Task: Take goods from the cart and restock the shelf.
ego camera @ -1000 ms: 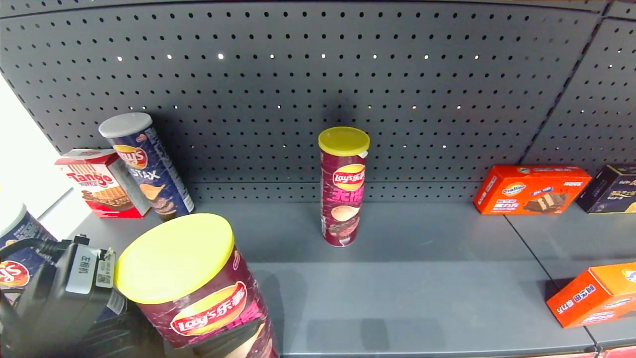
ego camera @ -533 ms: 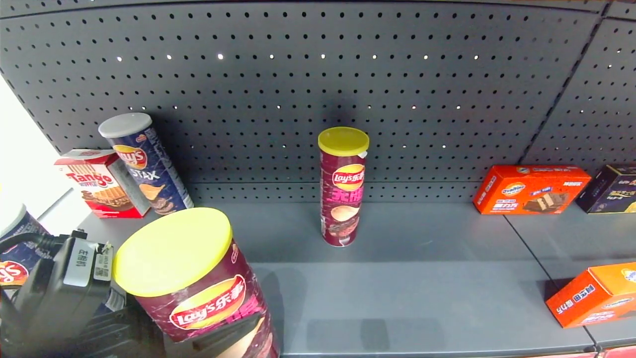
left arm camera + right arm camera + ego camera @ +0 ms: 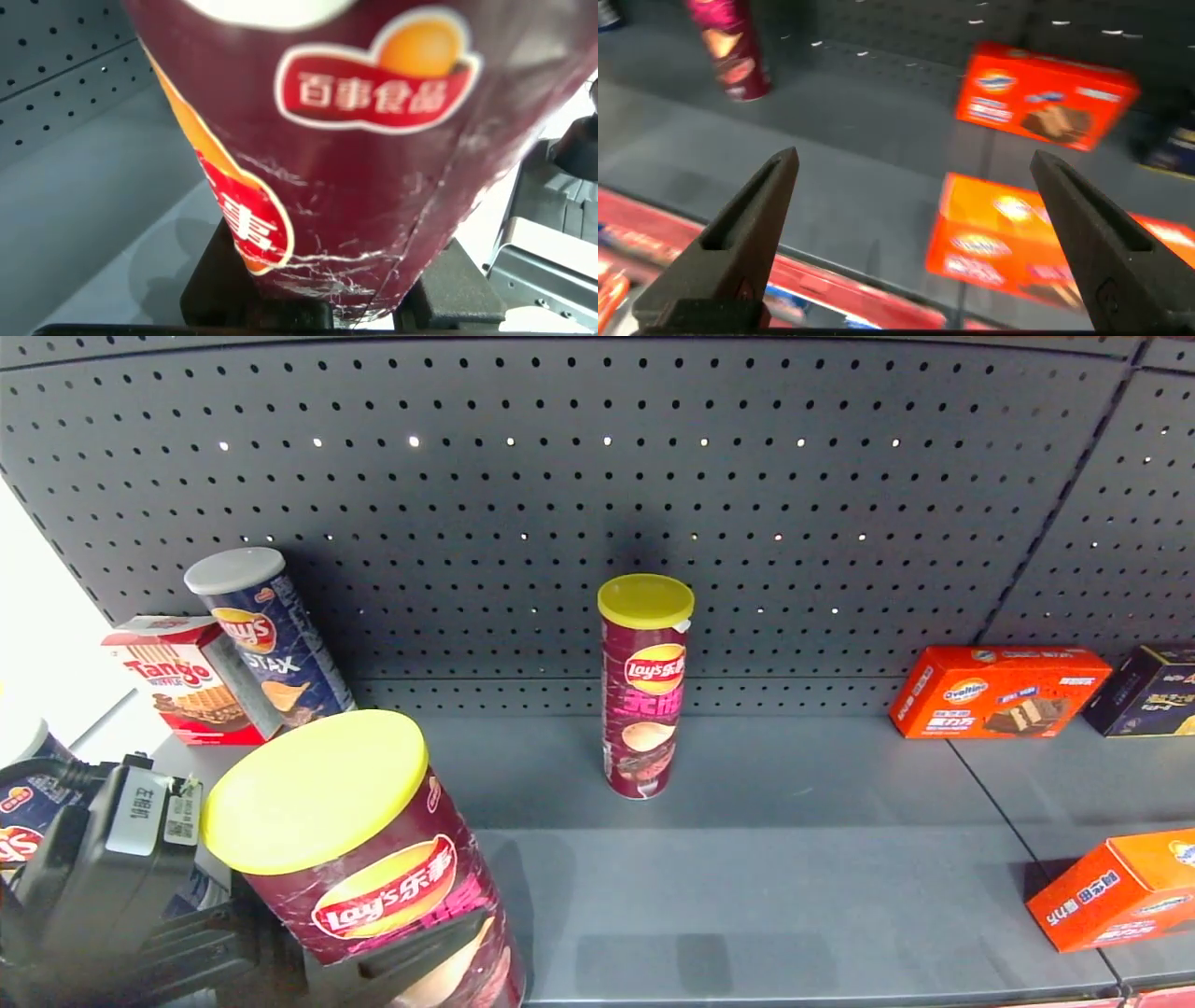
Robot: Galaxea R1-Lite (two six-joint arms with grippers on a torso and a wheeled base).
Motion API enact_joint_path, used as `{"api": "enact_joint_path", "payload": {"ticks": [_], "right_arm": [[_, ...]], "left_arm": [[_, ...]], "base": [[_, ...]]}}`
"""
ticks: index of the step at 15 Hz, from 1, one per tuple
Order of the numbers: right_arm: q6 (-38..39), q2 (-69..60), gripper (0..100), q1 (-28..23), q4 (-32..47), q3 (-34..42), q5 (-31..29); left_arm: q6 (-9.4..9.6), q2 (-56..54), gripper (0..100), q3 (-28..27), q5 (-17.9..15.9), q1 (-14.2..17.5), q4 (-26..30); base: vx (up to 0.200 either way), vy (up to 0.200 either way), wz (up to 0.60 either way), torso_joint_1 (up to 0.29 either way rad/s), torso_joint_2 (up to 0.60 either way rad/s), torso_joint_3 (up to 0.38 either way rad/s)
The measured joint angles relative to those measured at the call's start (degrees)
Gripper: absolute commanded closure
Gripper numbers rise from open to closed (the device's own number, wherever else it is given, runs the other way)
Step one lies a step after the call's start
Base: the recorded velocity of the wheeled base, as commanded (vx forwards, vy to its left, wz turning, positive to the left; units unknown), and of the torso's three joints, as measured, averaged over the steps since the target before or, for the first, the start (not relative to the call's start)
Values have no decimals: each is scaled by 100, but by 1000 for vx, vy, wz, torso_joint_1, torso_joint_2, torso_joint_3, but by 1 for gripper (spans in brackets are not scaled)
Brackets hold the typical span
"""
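Your left gripper (image 3: 373,947) clamps the maroon chip can (image 3: 378,863).
Long axis near upright, yellow lid (image 3: 316,791) up, at the shelf (image 3: 794,896) front; your right gripper (image 3: 929,233) gapes wide, empty.

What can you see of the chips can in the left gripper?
A tall maroon chips can, a cardboard-looking tube with white scuffs, a red-and-yellow logo and a closed yellow lid. It leans slightly, gripped around its middle by the black fingers of the left gripper, over the front left of the grey shelf. Its base is hidden.
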Motion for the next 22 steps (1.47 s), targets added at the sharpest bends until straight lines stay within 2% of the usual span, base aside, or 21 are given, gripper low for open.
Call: {"api": "enact_joint_path", "payload": {"ticks": [5, 8, 11, 14, 17, 22], "right_arm": [[7, 1080, 0, 474, -310, -356, 77], [10, 1673, 0, 670, -738, -444, 373], [13, 2415, 0, 808, -1534, -513, 677], [-4, 3228, 0, 855, -2202, -711, 1345], [-23, 3941, 0, 852, -2623, -1056, 2532], [-173, 5171, 0, 869, -4016, -1395, 3378]], "left_arm": [[-22, 0, 100, -40, -7, 0, -9], [-29, 0, 100, -40, 1, 0, -5], [-30, 0, 100, -60, 17, 0, -6], [-30, 6, 100, -116, 26, 0, 2], [-40, 9, 100, -134, 41, 11, 2], [-33, 4, 100, -154, 28, 273, 13]], "base": [[0, 0, 0, 0, 0, 0], [0, 0, 0, 0, 0, 0], [0, 0, 0, 0, 0, 0], [0, 0, 0, 0, 0, 0], [0, 0, 0, 0, 0, 0], [0, 0, 0, 0, 0, 0]]}}
